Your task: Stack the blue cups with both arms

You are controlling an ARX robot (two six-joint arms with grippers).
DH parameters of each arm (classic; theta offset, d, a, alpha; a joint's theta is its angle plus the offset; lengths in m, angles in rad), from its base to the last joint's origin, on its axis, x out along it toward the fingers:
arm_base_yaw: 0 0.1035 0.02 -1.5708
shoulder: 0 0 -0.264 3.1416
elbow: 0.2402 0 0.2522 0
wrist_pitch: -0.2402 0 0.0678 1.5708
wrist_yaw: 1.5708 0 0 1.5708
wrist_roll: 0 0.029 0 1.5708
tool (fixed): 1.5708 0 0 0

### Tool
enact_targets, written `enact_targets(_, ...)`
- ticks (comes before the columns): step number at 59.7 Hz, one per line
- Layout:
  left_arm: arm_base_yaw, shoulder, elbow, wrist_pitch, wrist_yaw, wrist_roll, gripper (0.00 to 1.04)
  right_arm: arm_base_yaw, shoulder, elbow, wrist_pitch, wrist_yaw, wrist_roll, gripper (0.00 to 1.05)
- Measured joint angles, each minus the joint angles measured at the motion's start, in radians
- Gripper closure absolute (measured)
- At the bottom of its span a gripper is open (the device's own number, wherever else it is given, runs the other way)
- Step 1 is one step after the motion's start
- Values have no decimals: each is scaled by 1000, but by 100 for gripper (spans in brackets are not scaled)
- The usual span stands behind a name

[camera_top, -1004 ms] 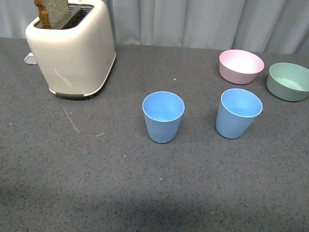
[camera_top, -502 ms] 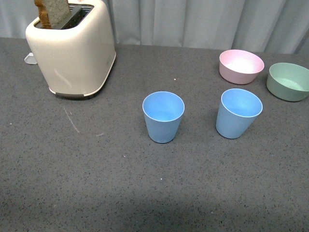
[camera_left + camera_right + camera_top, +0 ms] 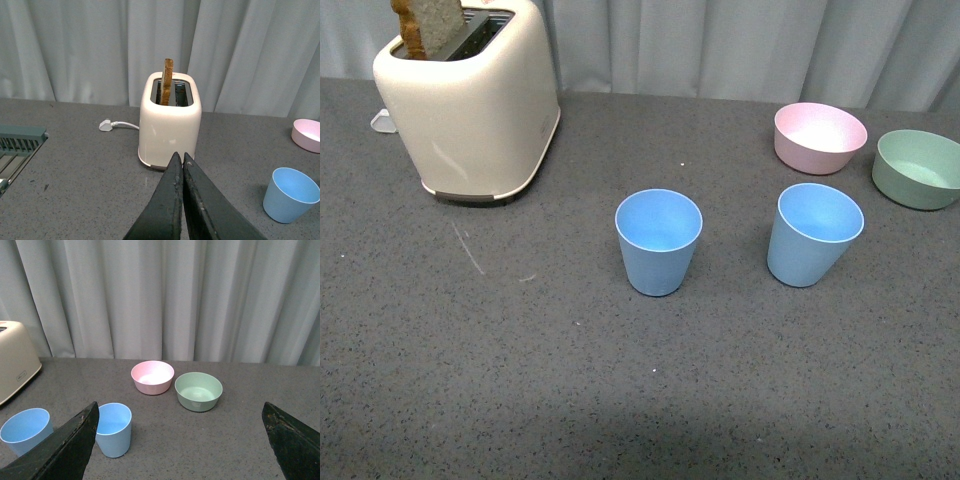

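Two light blue cups stand upright and apart on the grey table. One cup [image 3: 658, 241] is near the middle, the other cup [image 3: 813, 233] to its right. Neither arm shows in the front view. In the left wrist view my left gripper [image 3: 181, 159] is shut and empty, its tips in front of the toaster, with one blue cup [image 3: 290, 194] off to the side. In the right wrist view my right gripper [image 3: 180, 412] is open wide and empty, with one cup [image 3: 113, 429] beside one finger and the second cup [image 3: 26, 430] further out.
A cream toaster [image 3: 470, 100] with a slice of toast stands at the back left. A pink bowl [image 3: 819, 137] and a green bowl [image 3: 918, 168] sit at the back right. A grey rack [image 3: 17, 147] shows in the left wrist view.
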Motion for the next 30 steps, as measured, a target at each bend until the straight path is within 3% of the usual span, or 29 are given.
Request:
enact_targets(5,0,-18,0,-18,0,0,101,0,0,0,0,0,0,10)
enact_targets(12,0,-161,0,-185,1,0,101,0,0,0,0,0,0,10)
enact_targets(24,0,-187,0,-194,0,0,101,0,0,0,0,0,0,10)
enact_targets(30,0,-188,0,-194,1,0,78,0,0,0,0,0,0,10)
